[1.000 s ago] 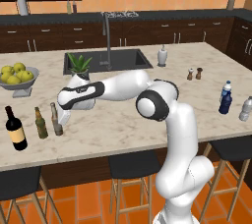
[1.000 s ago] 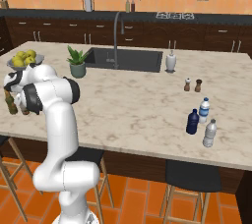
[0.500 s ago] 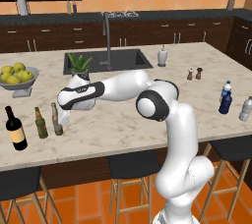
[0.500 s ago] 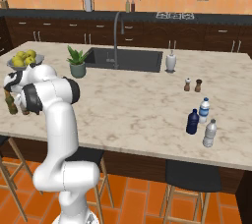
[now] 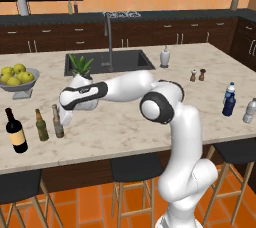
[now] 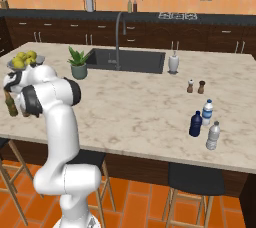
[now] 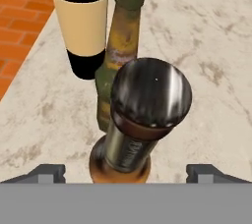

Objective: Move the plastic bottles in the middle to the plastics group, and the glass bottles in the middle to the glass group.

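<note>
On the marble island counter, left end as the left base view has it, the white arm stretches across from the robot's base. Its gripper hangs low just beside the brown bottle. The jaws stand wide: in the hand view the two finger tips sit far apart at either side, and the brown bottle rises between them, cap toward the camera, touching neither.

The wine bottle, dark with a tan label, stands upright at the far left of the counter. In the hand view it is behind and to the left. The olive green bottle stands upright between the wine bottle and the brown bottle, near both. In the hand view the green one is just behind the brown one and beside the wine bottle.

A bowl of yellow-green fruit and a potted plant sit further back on that side, near the sink.

At the other end of the counter, the dark blue bottle stands just beside the water bottle and the pale clear bottle. The salt and pepper shakers stand further back, apart from them. A white dispenser stands by the sink.
</note>
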